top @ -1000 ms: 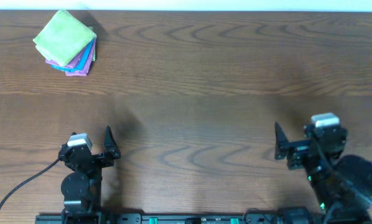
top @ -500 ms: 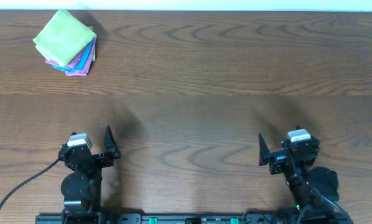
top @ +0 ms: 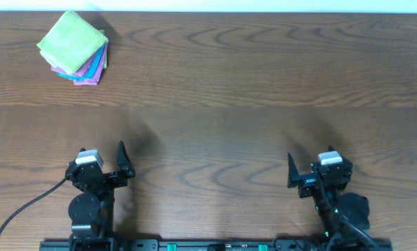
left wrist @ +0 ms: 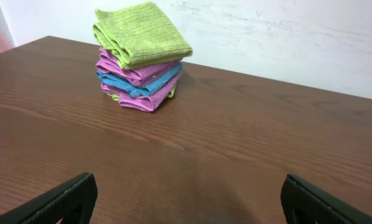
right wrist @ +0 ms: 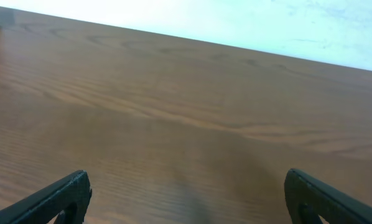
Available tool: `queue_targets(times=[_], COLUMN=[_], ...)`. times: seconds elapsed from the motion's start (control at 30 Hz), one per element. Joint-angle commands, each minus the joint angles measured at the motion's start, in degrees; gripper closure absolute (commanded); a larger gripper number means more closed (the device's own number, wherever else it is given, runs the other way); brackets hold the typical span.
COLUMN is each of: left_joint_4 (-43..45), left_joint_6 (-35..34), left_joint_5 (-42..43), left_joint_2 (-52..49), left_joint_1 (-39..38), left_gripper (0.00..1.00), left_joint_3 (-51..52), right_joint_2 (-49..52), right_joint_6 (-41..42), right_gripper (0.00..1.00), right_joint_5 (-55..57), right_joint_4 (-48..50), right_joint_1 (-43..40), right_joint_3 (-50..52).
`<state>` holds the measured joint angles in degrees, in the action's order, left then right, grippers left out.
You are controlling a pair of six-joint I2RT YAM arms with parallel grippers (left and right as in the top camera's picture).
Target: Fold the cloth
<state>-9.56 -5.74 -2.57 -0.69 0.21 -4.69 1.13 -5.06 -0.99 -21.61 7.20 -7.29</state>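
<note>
The light green cloth (top: 70, 40) lies folded on top of a stack at the table's far left corner; in the left wrist view (left wrist: 142, 31) it sits askew on the pile, and no tag shows. My left gripper (top: 114, 166) is open and empty near the front edge, far from the stack; its fingers frame bare table (left wrist: 186, 202). My right gripper (top: 299, 174) is open and empty at the front right (right wrist: 186, 202).
Under the green cloth are folded purple cloths (left wrist: 133, 70) and a blue cloth (left wrist: 142, 86). The wooden table (top: 236, 90) runs back to a white wall (left wrist: 285, 31). The arm bases stand along the front edge.
My right arm has drawn left and back toward the front edge, still open. The left arm and the stack have not moved.
</note>
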Motion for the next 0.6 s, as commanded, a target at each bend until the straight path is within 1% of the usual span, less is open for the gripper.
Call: queue_targets(times=[0.0,0.23,0.4,0.57], left_joint_4=[-0.3,-0.3,-0.4,-0.3], left_joint_6=[1.0,1.0,1.0,1.0], left_joint_5=[-0.6,-0.6,-0.6,-0.6], left_joint_2=[0.4,0.4,0.4,0.4], left_joint_1=[-0.1,-0.1,-0.1,-0.1], left_gripper=[0.04,0.05,0.05,0.05], left_joint_3=[1.9,1.9,1.9,1.9], right_joint_2=[-0.9,-0.9,-0.9,-0.8], right_joint_6=[-0.6,-0.6,-0.6,-0.6], right_gripper=[0.01,0.01,0.01,0.01], right_joint_5=[0.8,2.1,2.1,2.1], right_joint_4=[0.2,-0.3,-0.4,-0.4], right_joint_1=[0.2,-0.3,-3.5,-3.9], right_joint_3=[0.7,0.8,0.8,0.8])
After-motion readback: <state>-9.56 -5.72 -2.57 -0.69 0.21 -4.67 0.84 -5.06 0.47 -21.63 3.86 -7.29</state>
